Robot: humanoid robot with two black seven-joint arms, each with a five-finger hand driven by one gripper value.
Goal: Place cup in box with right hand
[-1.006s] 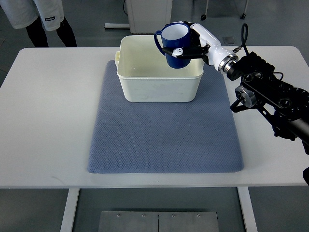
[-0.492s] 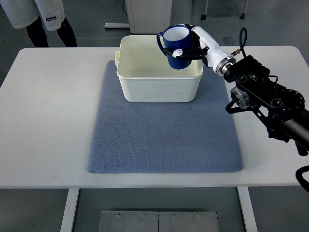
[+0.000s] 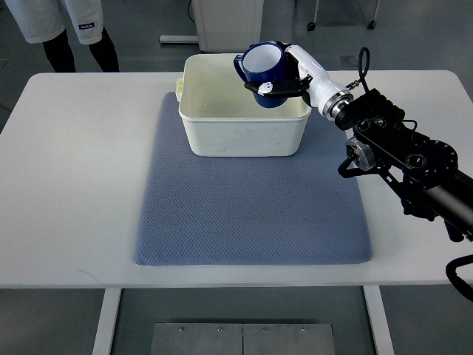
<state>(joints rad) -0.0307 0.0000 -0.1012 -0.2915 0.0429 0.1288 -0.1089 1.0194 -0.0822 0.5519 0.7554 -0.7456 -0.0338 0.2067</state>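
While its black arm reaches in from the right side of the white table point(image 3: 74, 163), the right hand point(image 3: 290, 72) has its mostly black fingers point(image 3: 272, 88) wrapped around the blue cup point(image 3: 263, 72), which is held upright over the far right part of the cream box point(image 3: 244, 133), its handle pointing left. The box stands on the far end of a blue-grey mat point(image 3: 251, 207), and the cup's base sits below the box's rim line as seen from above, though whether it touches the bottom cannot be told. A person's legs point(image 3: 74, 44) show beyond the table's far left corner.
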